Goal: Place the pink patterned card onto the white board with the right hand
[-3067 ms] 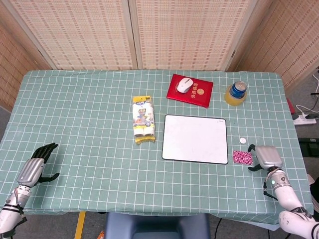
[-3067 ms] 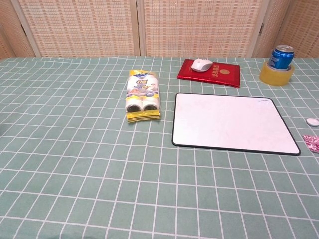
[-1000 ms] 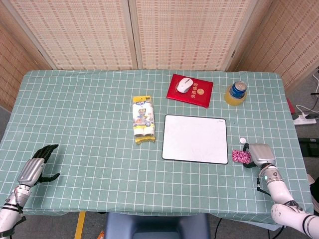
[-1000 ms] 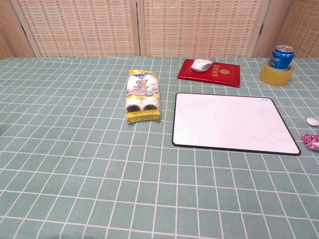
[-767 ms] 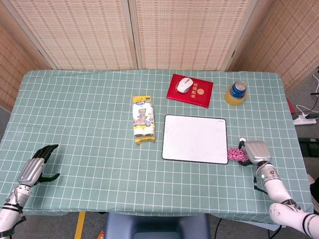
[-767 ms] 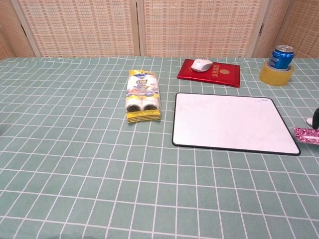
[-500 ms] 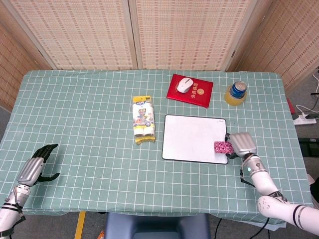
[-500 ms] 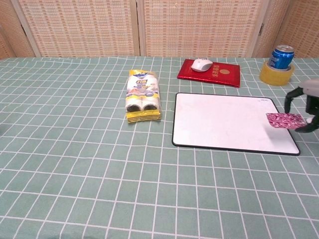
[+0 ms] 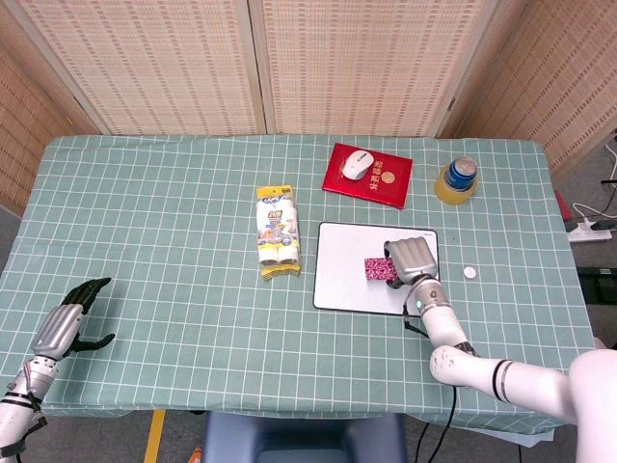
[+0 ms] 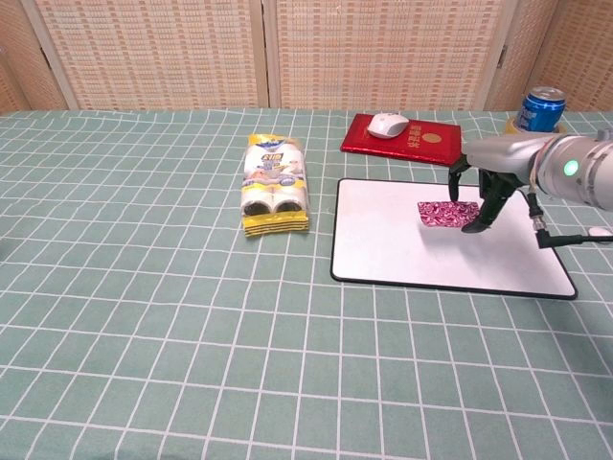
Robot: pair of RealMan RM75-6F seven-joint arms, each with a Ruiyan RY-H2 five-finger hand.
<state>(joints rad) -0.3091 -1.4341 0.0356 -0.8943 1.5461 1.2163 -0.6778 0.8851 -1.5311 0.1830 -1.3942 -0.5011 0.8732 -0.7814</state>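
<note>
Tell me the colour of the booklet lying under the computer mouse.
The booklet under the white mouse is red with a gold emblem, clearest in the chest view.

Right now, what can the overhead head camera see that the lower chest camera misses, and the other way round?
Only the head view shows the left hand, lying idle at the table's near left corner. Only the chest view shows, from the side, the pink patterned card raised off the white board. Both show the right hand holding that card, the yellow packet, red booklet, mouse and blue can.
</note>
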